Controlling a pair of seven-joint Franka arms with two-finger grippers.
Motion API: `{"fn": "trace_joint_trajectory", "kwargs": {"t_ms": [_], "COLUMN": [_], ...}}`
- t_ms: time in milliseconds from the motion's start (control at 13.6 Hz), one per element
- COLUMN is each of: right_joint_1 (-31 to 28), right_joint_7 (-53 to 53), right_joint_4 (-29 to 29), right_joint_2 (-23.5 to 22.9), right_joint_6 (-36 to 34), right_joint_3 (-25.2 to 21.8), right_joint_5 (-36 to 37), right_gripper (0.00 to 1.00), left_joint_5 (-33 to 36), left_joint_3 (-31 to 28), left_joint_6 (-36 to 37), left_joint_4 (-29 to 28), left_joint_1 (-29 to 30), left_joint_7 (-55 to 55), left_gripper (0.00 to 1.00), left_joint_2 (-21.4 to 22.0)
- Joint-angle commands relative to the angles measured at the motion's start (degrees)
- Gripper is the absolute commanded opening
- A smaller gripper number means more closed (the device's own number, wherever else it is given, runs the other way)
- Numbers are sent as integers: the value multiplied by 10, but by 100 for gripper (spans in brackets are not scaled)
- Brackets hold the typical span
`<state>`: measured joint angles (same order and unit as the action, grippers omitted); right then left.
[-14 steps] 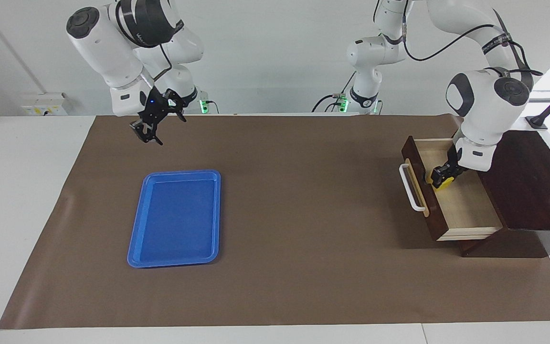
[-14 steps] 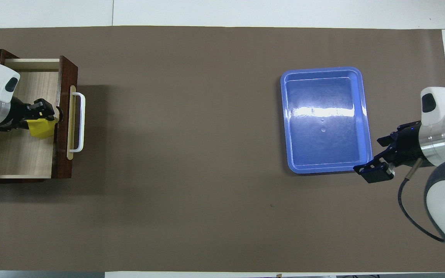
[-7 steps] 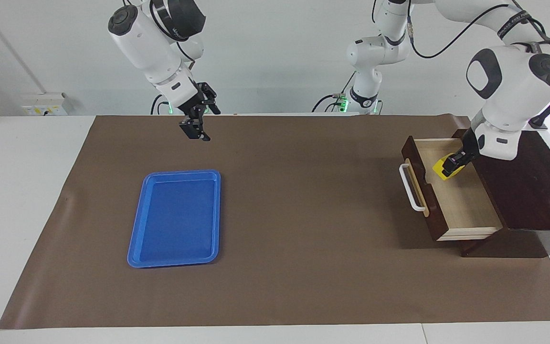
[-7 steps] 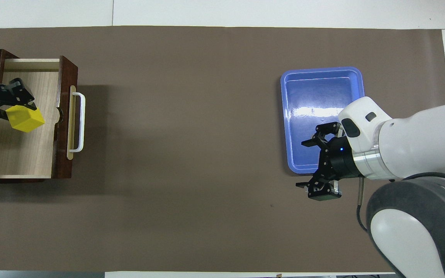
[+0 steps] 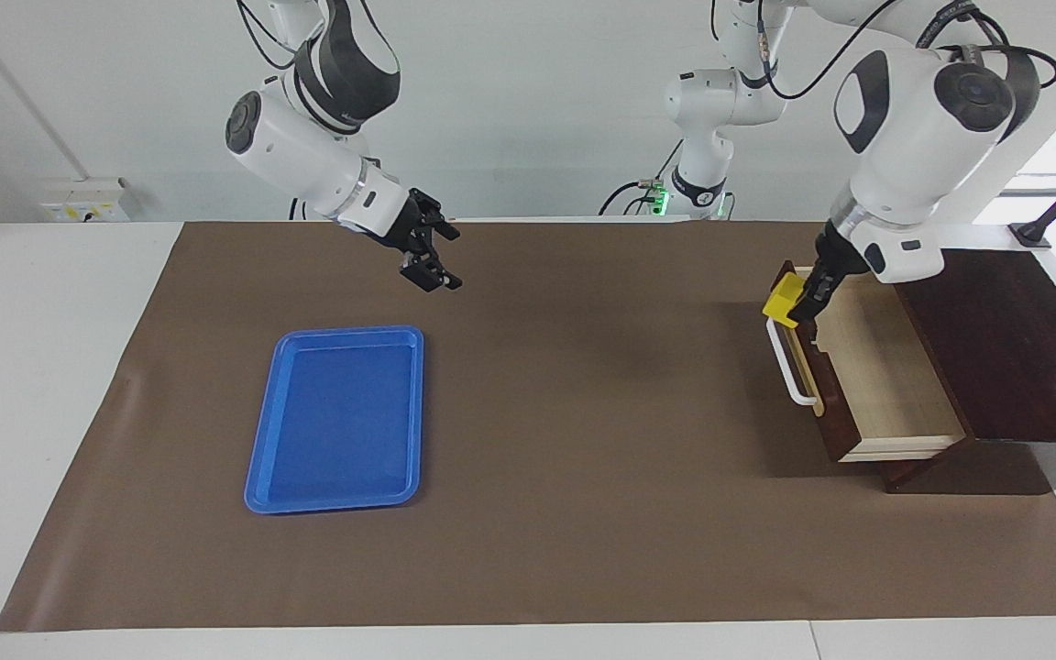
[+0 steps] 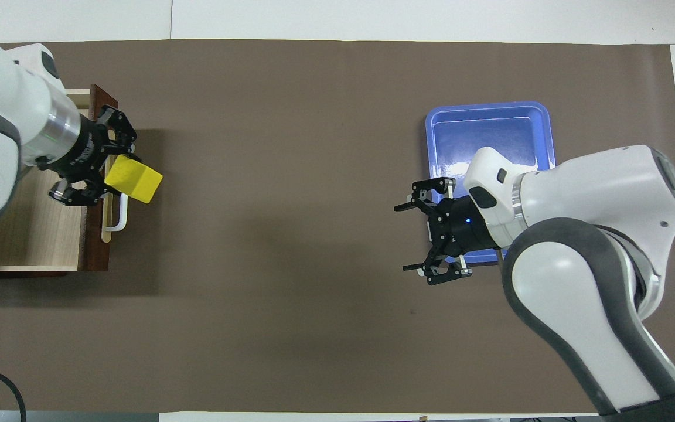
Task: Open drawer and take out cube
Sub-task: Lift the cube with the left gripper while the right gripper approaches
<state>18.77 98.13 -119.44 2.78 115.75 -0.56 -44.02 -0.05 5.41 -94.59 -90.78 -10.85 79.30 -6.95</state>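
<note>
The drawer (image 5: 876, 385) (image 6: 33, 240) stands pulled out of its dark box at the left arm's end of the table, its pale inside bare. My left gripper (image 5: 794, 301) (image 6: 116, 176) is shut on the yellow cube (image 5: 780, 302) (image 6: 134, 181) and holds it in the air over the drawer's front and white handle (image 5: 789, 371) (image 6: 119, 220). My right gripper (image 5: 429, 266) (image 6: 411, 237) is open and empty, raised over the mat beside the blue tray, pointing toward the table's middle.
A blue tray (image 5: 340, 417) (image 6: 493, 126) lies on the brown mat (image 5: 565, 513) toward the right arm's end. The dark wooden box (image 5: 1014, 367) houses the drawer at the table's edge.
My left gripper has lifted the cube out of the drawer and carried it over the drawer's front. My right gripper has swung from the tray's end toward the table's middle.
</note>
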Motion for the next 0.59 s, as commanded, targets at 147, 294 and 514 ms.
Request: {"fn": "trace_joint_trajectory", "kwargs": {"t_ms": [147, 294, 514], "right_joint_1": [64, 93, 113], "right_joint_7": [-6, -8, -7], "right_joint_4": [22, 33, 59], "right_joint_2": [-42, -55, -76], "right_joint_6": [54, 83, 99], "right_joint_3": [0, 0, 0], "right_joint_5": [-12, -13, -12], "right_gripper": [100, 100, 100], "left_joint_5": [-24, -25, -25], "left_joint_3": [-9, -9, -9], "left_joint_6": [-124, -140, -147], "left_joint_4": [-104, -137, -147], "left_joint_1": [-113, -155, -185], "left_joint_7": [313, 366, 462], "left_gripper": [0, 0, 0], "left_joint_2": [52, 68, 63]}}
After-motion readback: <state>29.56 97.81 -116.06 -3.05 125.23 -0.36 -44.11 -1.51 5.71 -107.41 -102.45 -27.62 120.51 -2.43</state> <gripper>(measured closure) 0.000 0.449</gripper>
